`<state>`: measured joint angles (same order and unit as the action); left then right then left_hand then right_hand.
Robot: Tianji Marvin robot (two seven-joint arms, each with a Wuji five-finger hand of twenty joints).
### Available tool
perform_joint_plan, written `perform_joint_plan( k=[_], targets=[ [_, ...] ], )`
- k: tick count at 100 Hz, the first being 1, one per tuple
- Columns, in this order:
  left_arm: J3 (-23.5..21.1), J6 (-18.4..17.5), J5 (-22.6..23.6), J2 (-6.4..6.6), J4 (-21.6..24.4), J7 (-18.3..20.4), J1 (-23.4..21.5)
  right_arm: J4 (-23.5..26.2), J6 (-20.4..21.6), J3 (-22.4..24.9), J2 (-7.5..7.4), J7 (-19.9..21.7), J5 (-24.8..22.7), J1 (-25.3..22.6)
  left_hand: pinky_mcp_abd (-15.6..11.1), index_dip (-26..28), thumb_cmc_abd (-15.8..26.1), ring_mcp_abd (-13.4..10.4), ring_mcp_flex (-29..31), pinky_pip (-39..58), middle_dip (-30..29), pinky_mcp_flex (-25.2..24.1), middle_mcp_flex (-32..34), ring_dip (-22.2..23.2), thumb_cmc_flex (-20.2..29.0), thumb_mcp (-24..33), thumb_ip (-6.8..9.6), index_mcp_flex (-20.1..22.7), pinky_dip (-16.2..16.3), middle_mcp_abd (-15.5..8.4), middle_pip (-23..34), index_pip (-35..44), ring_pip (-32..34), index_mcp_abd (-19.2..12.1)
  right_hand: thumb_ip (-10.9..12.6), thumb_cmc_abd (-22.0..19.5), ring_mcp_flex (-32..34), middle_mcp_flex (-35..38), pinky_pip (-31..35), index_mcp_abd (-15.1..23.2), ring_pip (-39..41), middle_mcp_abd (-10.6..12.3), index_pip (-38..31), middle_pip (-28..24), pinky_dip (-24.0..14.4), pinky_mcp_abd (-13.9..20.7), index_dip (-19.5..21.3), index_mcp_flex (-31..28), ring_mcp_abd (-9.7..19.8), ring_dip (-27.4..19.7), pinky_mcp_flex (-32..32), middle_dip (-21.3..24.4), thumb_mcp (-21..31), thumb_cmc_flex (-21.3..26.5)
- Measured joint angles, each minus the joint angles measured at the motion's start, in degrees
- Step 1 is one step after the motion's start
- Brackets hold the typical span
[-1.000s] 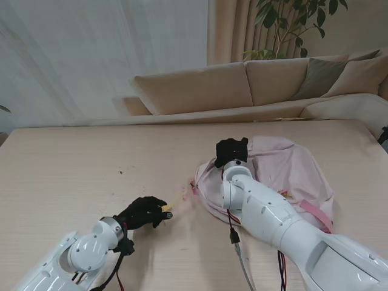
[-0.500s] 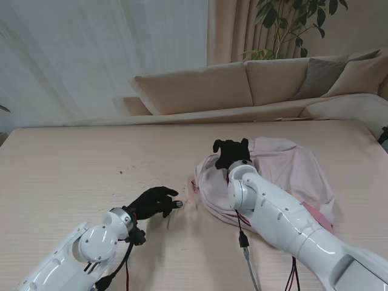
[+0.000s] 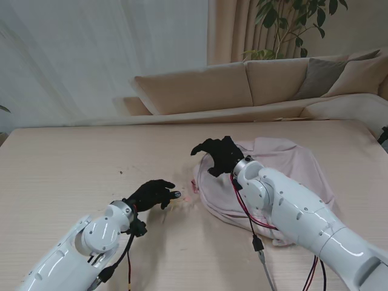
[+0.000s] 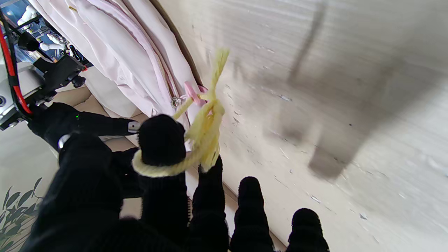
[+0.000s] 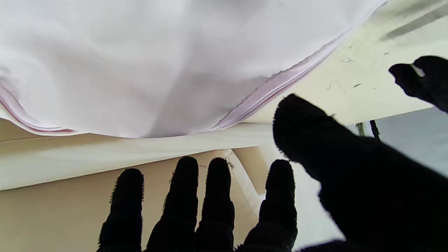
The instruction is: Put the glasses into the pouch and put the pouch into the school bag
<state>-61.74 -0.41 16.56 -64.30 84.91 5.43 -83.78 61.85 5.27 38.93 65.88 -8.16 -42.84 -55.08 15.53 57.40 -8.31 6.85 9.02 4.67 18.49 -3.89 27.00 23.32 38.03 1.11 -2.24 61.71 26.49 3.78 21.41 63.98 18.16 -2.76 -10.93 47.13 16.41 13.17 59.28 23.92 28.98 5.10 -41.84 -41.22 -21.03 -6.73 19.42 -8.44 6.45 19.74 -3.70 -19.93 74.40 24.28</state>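
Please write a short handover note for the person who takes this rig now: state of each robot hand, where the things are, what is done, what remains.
Left robot hand: a finger is hooked in the yellow cord tied to the zipper pull of the pink school bag.
Right robot hand: open, fingers spread, at the bag's left edge, holding nothing.
The bag lies flat on the table.
Glasses and pouch: not visible in any view, so I cannot tell whether they are already inside.
Left: check that, then finish the zipper.

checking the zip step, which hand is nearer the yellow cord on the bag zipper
Left. The left hand has the yellow cord looped round a finger; the right hand is spread open over the school bag, apart from it.
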Motion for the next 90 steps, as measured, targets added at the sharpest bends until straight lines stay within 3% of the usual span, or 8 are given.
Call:
perform_joint_plan(
  k=[10, 25, 41, 56, 72, 90],
  targets=[
    [-0.49, 0.03, 0.06, 0.02, 0.28, -0.29, -0.44, -1.58, 1.24, -3.35, -0.03, -0.16, 0.77, 2.44, 0.00, 0.00, 0.00, 0.00, 0.00, 0.00, 0.00, 0.00, 0.00, 0.00, 0.00, 0.00, 0.00, 0.00, 0.01, 0.00, 0.00, 0.01, 0.00, 0.00, 0.00, 2.07, -1.44, -0.77, -1.73, 0.00, -2.80, 1.06, 3.29, 6.03, 1.40, 0.76, -2.73, 0.56, 1.21, -1.37, 0.00, 2.00, 1.08, 0.02],
    [-1.29, 0.12, 0.10, 0.05, 0.86, -0.35, -1.07, -3.62, 2.24, -9.40, 0.15, 1.89, 0.70, 6.29, 0.00, 0.00, 0.00, 0.01, 0.00, 0.00, 0.00, -0.01, 0.00, 0.00, 0.00, 0.00, 0.00, 0.00, 0.04, 0.00, 0.00, 0.01, 0.00, 0.00, 0.00, 4.69, -1.42, -0.77, -5.03, 0.00, -4.73, 3.11, 4.04, 9.01, 4.03, 1.38, -3.53, 0.56, 2.15, -2.26, 0.00, 3.15, 2.18, 0.04],
    [-1.84, 0.31, 0.52, 0.09, 1.66, -0.76, -1.79, -6.39, 5.27, -15.84, 0.57, 4.99, 0.67, 10.47, 0.00, 0.00, 0.00, 0.01, 0.00, 0.00, 0.00, -0.01, 0.00, 0.00, 0.00, 0.00, 0.00, 0.01, 0.10, 0.00, -0.01, 0.05, 0.00, 0.01, 0.00, 6.98, -1.42, -0.77, -7.98, 0.02, -4.77, 4.53, 4.05, 8.80, 5.19, 1.42, -3.67, 0.19, 3.45, -2.32, -0.44, 3.15, 2.86, 0.09],
    [-1.77, 0.56, 0.52, 0.12, 1.71, -0.80, -1.84, -7.23, 6.14, -16.67, 0.97, 6.63, 1.25, 11.35, 0.00, 0.00, 0.00, 0.01, 0.00, 0.00, 0.00, -0.01, 0.00, 0.00, 0.00, 0.00, 0.00, 0.01, 0.15, 0.00, -0.01, 0.15, 0.00, 0.01, 0.00, 7.92, -1.42, 0.42, -9.58, 0.71, -5.41, 5.00, 3.70, 3.85, 6.26, 1.20, -4.23, -7.38, 3.63, -2.43, -0.77, 1.94, 3.56, 0.27],
    [-1.46, 0.73, 0.47, 0.14, 1.69, -0.80, -1.70, -8.95, 6.64, -21.39, 1.33, 6.19, 1.34, 13.20, 0.00, 0.00, 0.00, 0.01, 0.00, 0.00, 0.00, -0.11, 0.00, 0.00, 0.00, 0.00, 0.00, 0.01, 0.34, 0.00, -0.01, 0.51, 0.00, 0.01, 0.00, 7.95, -1.23, 9.56, -9.51, 3.48, -4.94, 5.00, -2.43, 1.54, 6.29, -0.40, 0.48, -18.56, 3.64, -2.43, -1.21, 0.39, 4.18, 0.25],
    [-0.72, 0.72, 0.62, 0.19, 1.49, -0.77, -1.29, -13.57, 6.63, -23.27, 3.56, 5.32, 2.61, 14.22, 0.00, 0.00, 0.00, 0.01, 0.00, 0.00, 0.00, -0.12, 0.00, 0.00, 0.00, 0.00, 0.00, 0.01, 0.58, 0.00, -0.01, 0.53, 0.00, 0.01, -0.01, 8.55, 0.08, 13.63, -8.66, 4.39, -3.98, 4.98, -4.82, 0.54, 6.26, 0.54, 3.81, -19.46, 4.66, -2.32, -1.38, -0.32, 4.67, 0.40]
  ],
)
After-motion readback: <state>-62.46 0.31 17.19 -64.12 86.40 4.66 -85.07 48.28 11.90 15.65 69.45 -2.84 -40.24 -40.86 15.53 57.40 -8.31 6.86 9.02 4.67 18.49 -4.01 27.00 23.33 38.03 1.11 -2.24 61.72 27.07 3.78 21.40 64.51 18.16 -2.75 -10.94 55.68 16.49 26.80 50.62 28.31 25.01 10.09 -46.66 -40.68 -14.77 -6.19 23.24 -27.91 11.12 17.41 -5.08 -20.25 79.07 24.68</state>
